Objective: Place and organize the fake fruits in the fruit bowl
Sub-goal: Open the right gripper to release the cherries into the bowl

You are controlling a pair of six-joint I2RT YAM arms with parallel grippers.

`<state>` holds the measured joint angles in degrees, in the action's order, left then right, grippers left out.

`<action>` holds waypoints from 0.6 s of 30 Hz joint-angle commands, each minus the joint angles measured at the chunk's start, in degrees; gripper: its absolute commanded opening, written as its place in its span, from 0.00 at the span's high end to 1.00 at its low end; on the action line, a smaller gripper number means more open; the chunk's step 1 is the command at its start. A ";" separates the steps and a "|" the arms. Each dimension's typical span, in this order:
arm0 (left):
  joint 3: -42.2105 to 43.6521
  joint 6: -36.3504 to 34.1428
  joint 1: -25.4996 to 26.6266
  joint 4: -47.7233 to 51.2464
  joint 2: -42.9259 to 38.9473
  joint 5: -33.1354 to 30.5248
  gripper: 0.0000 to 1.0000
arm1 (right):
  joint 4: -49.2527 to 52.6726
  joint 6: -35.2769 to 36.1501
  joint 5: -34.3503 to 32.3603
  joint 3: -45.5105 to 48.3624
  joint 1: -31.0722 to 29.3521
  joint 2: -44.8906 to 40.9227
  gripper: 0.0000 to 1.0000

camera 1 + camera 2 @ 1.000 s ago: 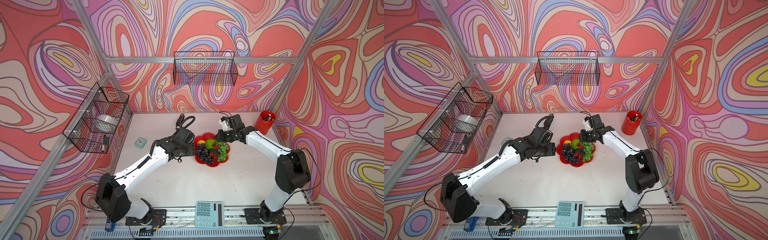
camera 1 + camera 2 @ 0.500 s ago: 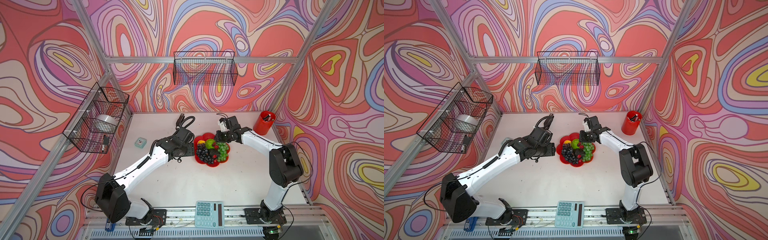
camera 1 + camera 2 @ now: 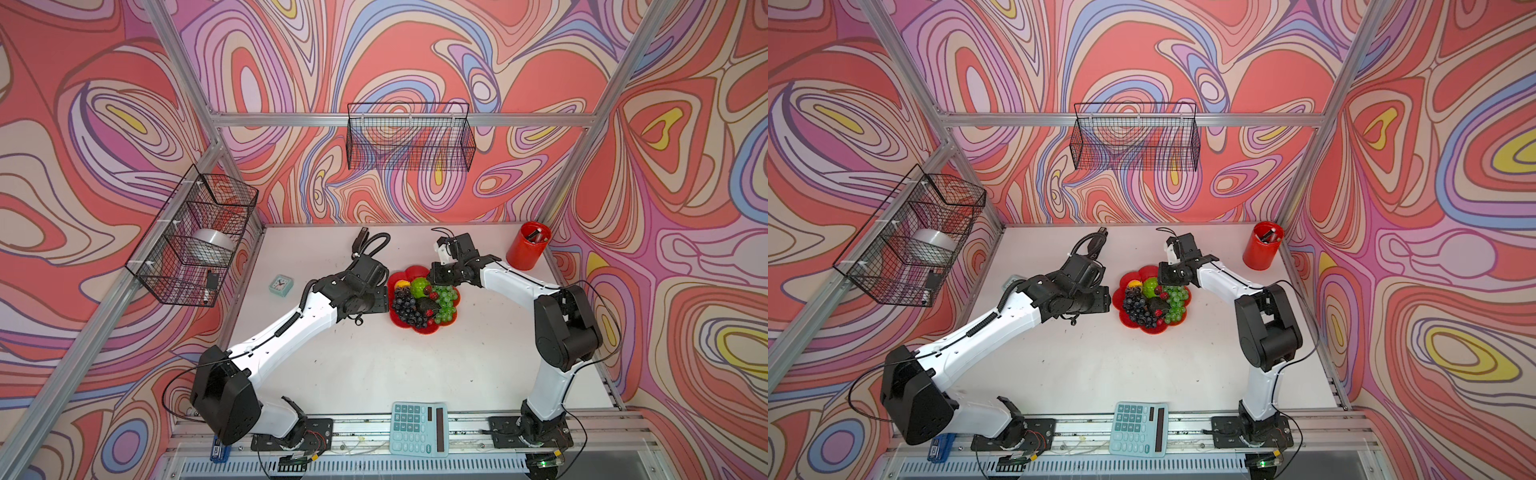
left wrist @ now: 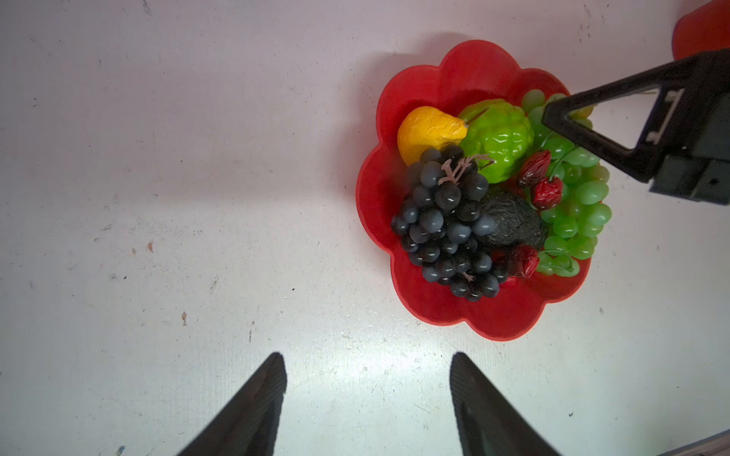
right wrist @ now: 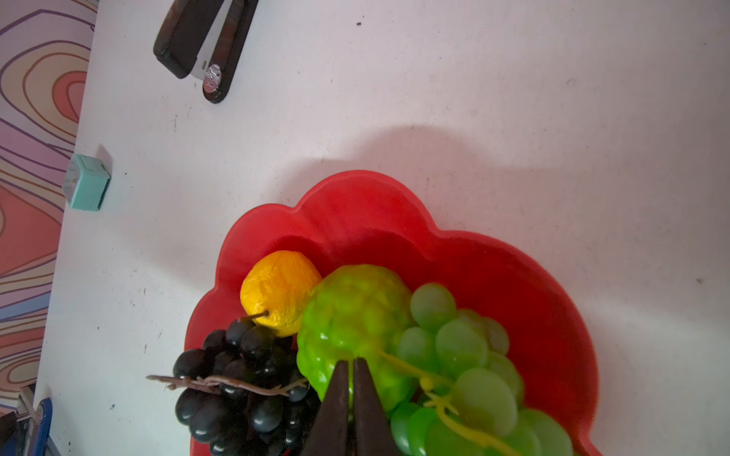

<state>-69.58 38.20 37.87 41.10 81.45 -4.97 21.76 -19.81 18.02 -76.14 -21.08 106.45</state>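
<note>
White table (image 3: 415, 374): in both top views no fruit lies loose on it; a calculator (image 3: 419, 428), a red cylindrical cup (image 3: 528, 249) and a small teal clock (image 3: 281, 285) stand well apart from the dish.

Left gripper (image 4: 367, 367): jaws wide open and empty, over bare table just beside the dish.

Right gripper (image 5: 350, 363): jaws all but together, a thin slit between them and nothing seen gripped; tips over the fruit pile, where the lime-green ball meets the green grapes.

Fruit bowl (image 3: 417, 272): red scalloped dish at mid-table between the two grippers, holding all the fruit in view.

Contents:
- dark purple grape bunch (image 4: 446, 225), on the side nearest the left arm
- green grape bunch (image 4: 584, 213), on the opposite side
- bumpy lime-green ball (image 4: 495, 142)
- dark avocado (image 4: 513, 225), between the two bunches
- small yellow fruit (image 4: 424, 132), touching the ball
- red stemmed berries (image 4: 547, 191), resting on the green grapes

Progress, as judged: placing appears complete. At most a little tidying of the pile is left, then withdrawal of both arms.
</note>
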 commanded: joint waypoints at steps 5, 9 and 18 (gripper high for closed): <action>-0.92 0.87 -0.25 2.80 -0.67 -1.17 0.31 | 0.46 1.29 0.18 -1.44 -0.21 0.32 0.80; -0.87 0.99 -0.29 3.18 -1.42 -1.53 0.30 | 2.24 1.44 0.26 -3.42 -0.22 -1.54 0.75; -2.53 0.81 -1.66 3.24 -1.56 -3.64 0.00 | 3.76 3.76 -3.90 -5.75 -0.23 -11.49 0.49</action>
<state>-70.04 38.35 37.41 42.41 81.06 -6.42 25.15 -17.96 16.69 -79.85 -21.08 98.28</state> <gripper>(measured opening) 0.984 0.492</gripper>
